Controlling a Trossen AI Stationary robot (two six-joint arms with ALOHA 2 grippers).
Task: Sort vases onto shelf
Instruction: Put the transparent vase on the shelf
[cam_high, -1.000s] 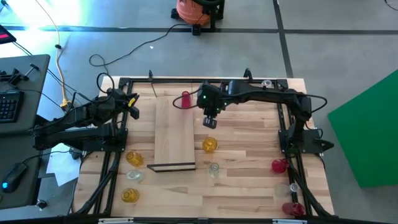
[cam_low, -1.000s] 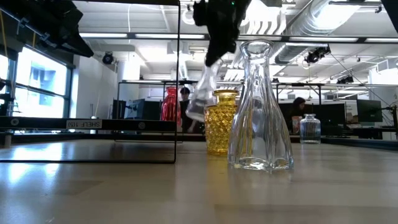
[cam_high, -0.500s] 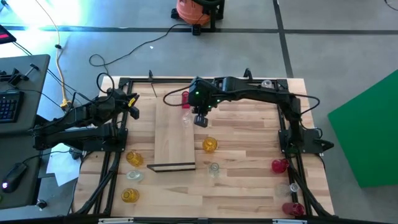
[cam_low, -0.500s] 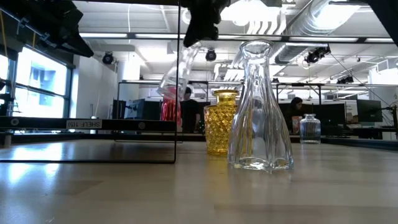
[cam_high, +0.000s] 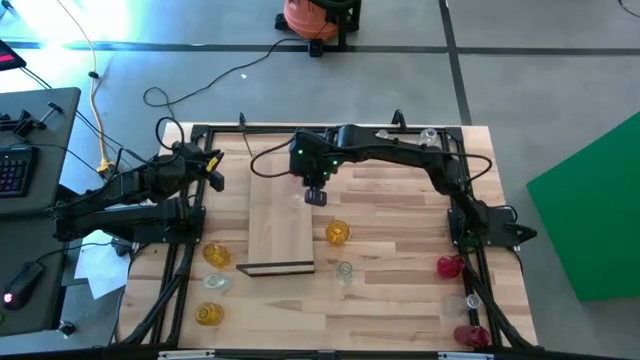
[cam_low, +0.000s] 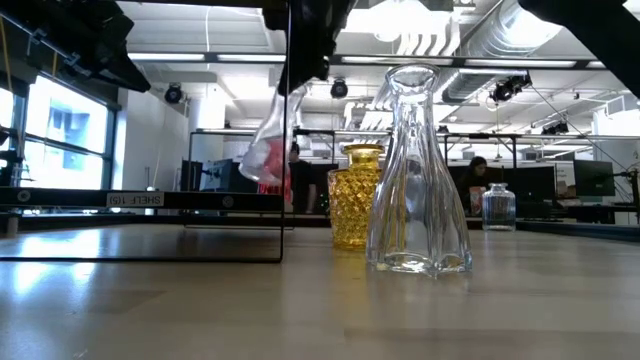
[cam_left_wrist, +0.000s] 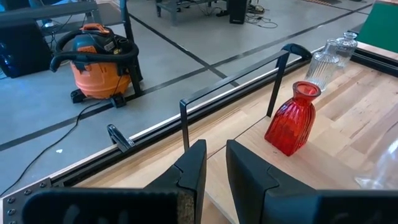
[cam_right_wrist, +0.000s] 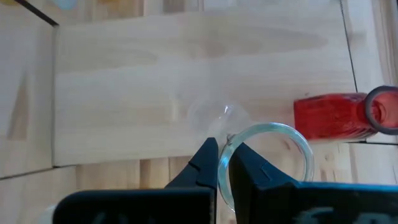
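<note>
A clear glass vase hangs tilted from my right gripper, whose fingers are pinched on its rim, one inside the mouth and one outside. It is in the air over the far end of the shelf, just beside a red vase standing at the shelf's far edge. I judge the glass light, rigid, slick and breakable; a rim hold lets it swing, so it should go down gently. An amber vase stands near the shelf. My left gripper waits at the table's left side, fingers slightly apart, holding nothing.
</note>
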